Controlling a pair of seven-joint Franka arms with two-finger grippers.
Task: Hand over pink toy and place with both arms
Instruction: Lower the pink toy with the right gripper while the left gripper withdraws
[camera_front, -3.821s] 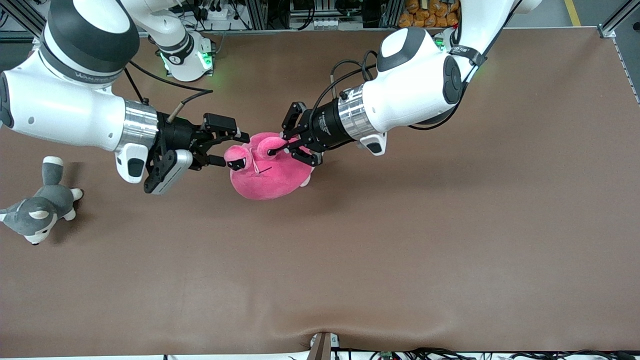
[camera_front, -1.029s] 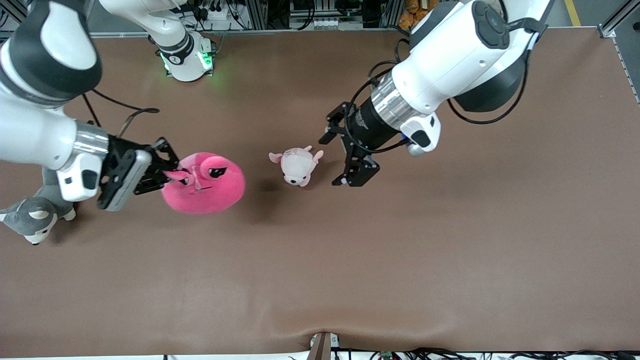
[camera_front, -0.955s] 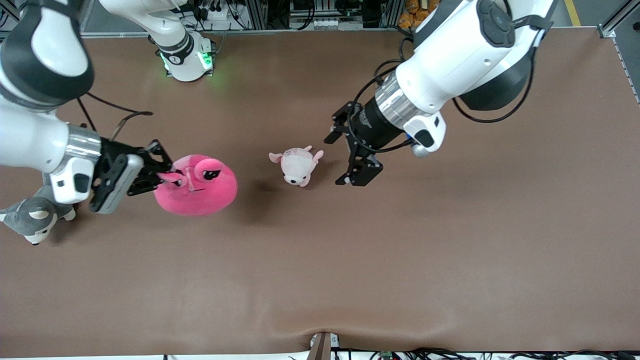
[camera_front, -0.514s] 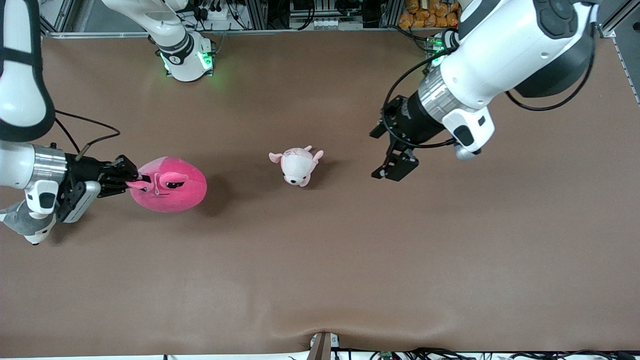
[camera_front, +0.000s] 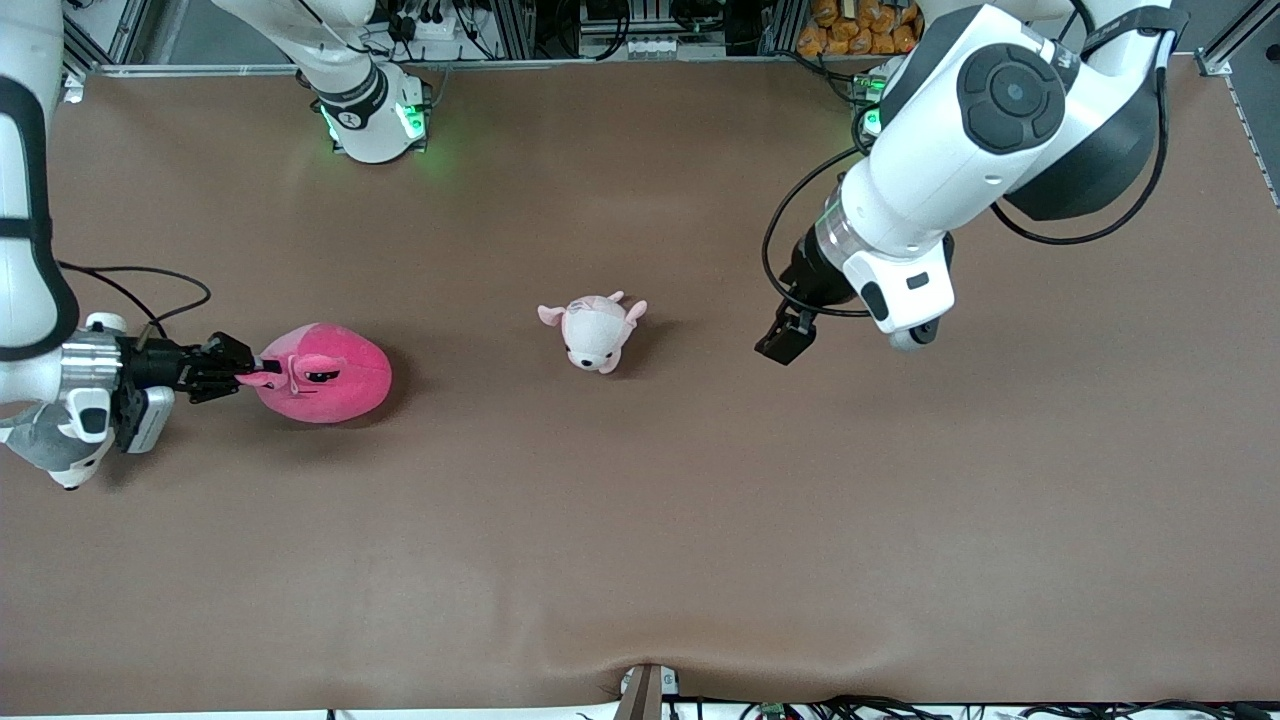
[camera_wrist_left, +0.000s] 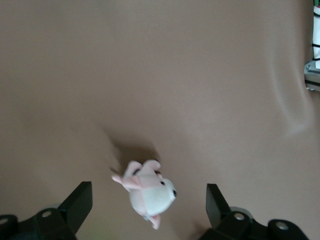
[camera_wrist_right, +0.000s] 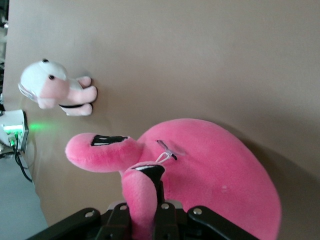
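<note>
Front view: the pink toy (camera_front: 322, 373) hangs low over the brown table (camera_front: 700, 520) toward the right arm's end, its long axis running along the table toward the left arm's end. The right gripper (camera_front: 238, 368) sits at the toy's end closest to the right arm's end of the table, fingers pinched shut on a small ear-like flap. Beside that wrist, a grey-and-white husky plush (camera_front: 45, 452) peeks out. A small white-and-pink plush (camera_front: 594, 333) lies mid-table. The left gripper (camera_front: 785, 338) hangs over bare table well apart from the pink toy, so the right arm is clearly the nearer one; setting the toy down looks like the step in hand.

Left wrist view: the left gripper's fingers (camera_wrist_left: 80, 200) stand wide apart, holding nothing, with the small plush below them.

Right wrist view: the right gripper clamps the pink flap (camera_wrist_right: 142, 197), the toy's round body bulging away from it over the table
</note>
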